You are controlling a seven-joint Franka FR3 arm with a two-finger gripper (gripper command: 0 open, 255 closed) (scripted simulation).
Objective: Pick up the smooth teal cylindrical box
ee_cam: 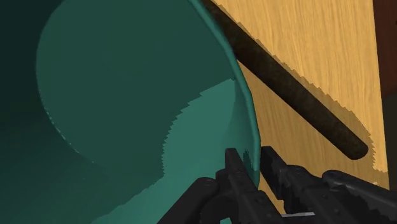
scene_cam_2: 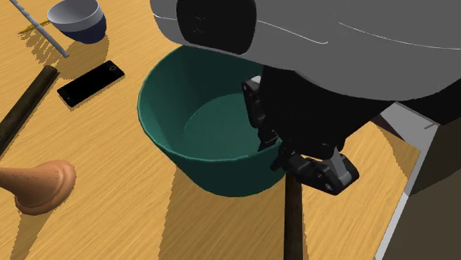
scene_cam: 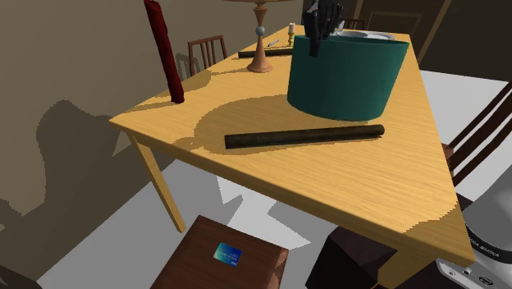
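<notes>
The teal cylindrical box (scene_cam: 345, 78) is an open tub standing on the wooden table (scene_cam: 246, 176), toward the far side. My black gripper (scene_cam: 316, 41) comes down on its rim at the shoulder view's left. In the wrist view the gripper (ee_cam: 254, 167) straddles the thin wall of the box (ee_cam: 140, 102), one finger inside and one outside, and both press on it. From the second exterior view the gripper (scene_cam_2: 284, 151) sits on the near right rim of the box (scene_cam_2: 199, 118), which is empty inside.
A long dark rod (scene_cam: 304, 136) lies on the table just in front of the box. A dark red stick (scene_cam: 164, 49), a wooden lamp base (scene_cam: 260, 49), a black phone (scene_cam_2: 90, 83) and a blue bowl (scene_cam_2: 76, 18) stand around. Chairs ring the table; a brown box (scene_cam: 221, 259) sits on the floor.
</notes>
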